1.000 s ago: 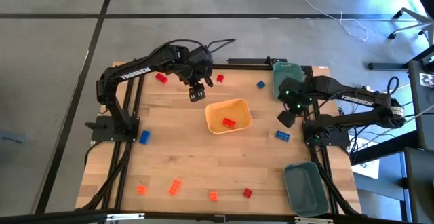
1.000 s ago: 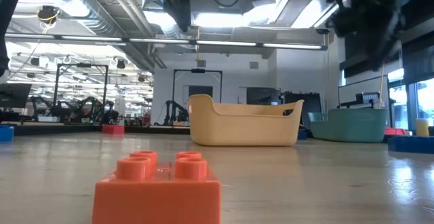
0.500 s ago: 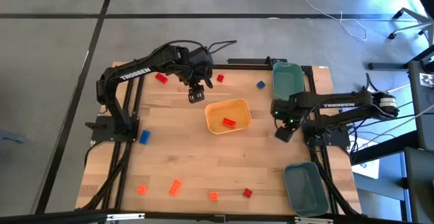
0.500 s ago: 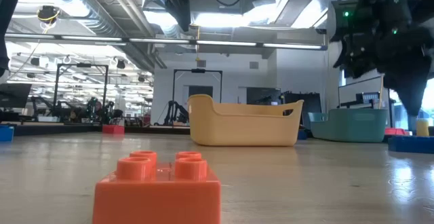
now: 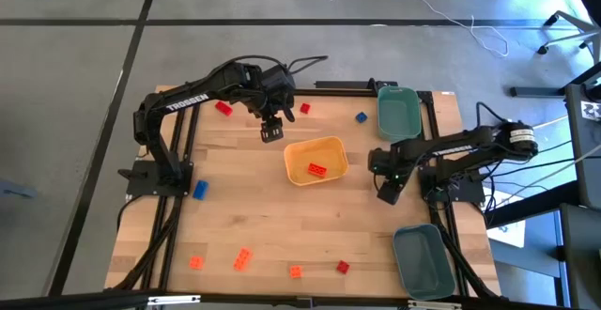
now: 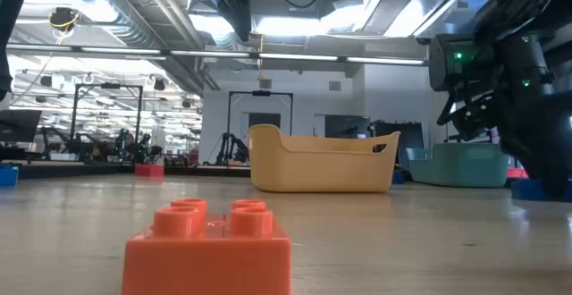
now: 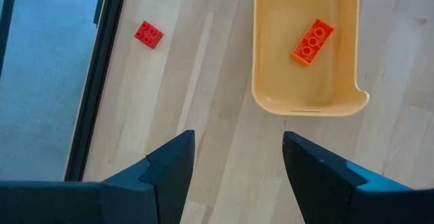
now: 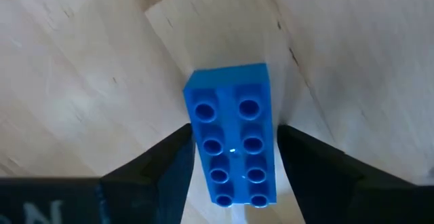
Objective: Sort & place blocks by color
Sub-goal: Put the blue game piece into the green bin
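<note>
My right gripper [image 5: 388, 193] is down at the table right of the yellow tray [image 5: 332, 147], fingers spread either side of a blue block [image 8: 234, 136], not pinching it, block lying flat on the wood. My left gripper [image 5: 272, 132] hangs just beyond the tray's far left corner, fingers apart, holding nothing. One orange-red block [image 7: 312, 41] lies inside the tray. A red block [image 7: 148, 34] sits on the table beyond the tray, near the edge

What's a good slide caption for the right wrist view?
Right gripper straddles a blue block lying on the table, fingers open.
</note>
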`<action>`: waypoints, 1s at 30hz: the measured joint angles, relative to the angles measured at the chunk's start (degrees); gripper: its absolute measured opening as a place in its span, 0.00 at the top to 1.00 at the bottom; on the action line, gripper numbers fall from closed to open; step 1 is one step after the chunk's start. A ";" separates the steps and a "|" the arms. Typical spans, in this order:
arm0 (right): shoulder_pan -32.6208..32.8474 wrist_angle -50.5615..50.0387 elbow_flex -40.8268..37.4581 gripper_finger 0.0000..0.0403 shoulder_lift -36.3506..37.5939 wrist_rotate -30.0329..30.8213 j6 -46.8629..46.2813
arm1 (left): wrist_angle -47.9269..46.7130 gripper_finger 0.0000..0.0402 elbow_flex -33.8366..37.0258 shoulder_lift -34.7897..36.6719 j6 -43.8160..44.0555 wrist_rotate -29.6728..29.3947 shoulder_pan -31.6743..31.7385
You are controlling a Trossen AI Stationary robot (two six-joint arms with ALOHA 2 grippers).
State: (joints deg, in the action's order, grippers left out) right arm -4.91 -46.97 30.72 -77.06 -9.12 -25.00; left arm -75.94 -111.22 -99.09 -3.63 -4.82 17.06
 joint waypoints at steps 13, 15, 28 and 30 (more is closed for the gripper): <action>-0.12 1.35 3.64 0.65 -1.85 2.78 -0.89 | -0.07 0.46 0.00 0.00 -0.03 0.00 0.00; -0.20 3.09 4.87 0.65 -1.83 3.25 -1.77 | -0.21 0.46 0.00 -0.02 -0.03 0.00 0.02; -6.58 -15.88 21.56 0.65 -1.76 7.81 -0.34 | -1.67 0.46 -0.04 1.97 0.03 0.01 -0.68; -8.83 -19.20 25.76 0.65 -1.74 9.99 0.05 | -1.63 0.46 -0.04 2.54 0.01 0.01 -0.71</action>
State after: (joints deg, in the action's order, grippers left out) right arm -13.74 -66.17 56.48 -78.80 0.87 -24.94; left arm -77.57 -111.26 -96.55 -3.62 -4.81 16.35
